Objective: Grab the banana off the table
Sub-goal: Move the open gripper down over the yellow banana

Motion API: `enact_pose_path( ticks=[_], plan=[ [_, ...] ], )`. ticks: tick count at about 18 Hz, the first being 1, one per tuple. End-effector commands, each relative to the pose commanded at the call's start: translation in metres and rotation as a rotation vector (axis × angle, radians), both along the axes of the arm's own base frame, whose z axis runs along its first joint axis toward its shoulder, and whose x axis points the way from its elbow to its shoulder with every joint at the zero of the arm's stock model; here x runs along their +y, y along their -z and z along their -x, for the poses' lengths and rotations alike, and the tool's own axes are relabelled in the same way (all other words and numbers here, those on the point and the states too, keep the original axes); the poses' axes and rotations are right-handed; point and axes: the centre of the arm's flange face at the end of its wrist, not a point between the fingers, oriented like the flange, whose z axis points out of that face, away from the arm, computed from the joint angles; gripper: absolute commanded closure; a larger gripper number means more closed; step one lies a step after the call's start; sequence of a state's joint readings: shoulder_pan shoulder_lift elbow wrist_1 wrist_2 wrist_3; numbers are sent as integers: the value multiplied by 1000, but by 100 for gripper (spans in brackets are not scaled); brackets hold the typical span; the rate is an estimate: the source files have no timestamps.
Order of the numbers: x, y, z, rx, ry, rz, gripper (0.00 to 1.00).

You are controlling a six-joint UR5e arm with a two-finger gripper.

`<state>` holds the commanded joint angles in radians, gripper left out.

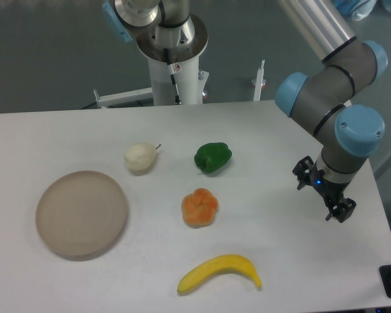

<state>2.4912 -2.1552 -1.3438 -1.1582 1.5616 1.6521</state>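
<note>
Toward the left edge of the surface (300, 130) sat a round beige plate (82, 212), with a pale pear (140, 158), a green pepper (213, 157) and a lumpy orange fruit (200, 207) mid-surface, and the banana (219, 272) lay untouched by the near edge. Near the right edge the claw (322, 193) hung with its fingers spread and nothing between them, so the task seemed to be at the approach step; the next move probably called for travelling left toward the near edge, lining up across the banana's middle and descending before closing
</note>
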Motion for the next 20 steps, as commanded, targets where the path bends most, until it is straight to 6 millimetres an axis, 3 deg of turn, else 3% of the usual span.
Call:
enact_pose_path(
  ticks=[5,10,11,16,18,20],
  plan=[
    [1,-1,-4,-3,-7,-1,0],
    [32,-7,-41,-2,1,-20,0],
    [39,-8,-52,-4,-17,-23,0],
    [98,-30,-141,3,-28,-62,0],
    [111,-28,-164,-29,-6,-81,0],
    [126,-11,-190,-47,3,-65,0]
  ],
)
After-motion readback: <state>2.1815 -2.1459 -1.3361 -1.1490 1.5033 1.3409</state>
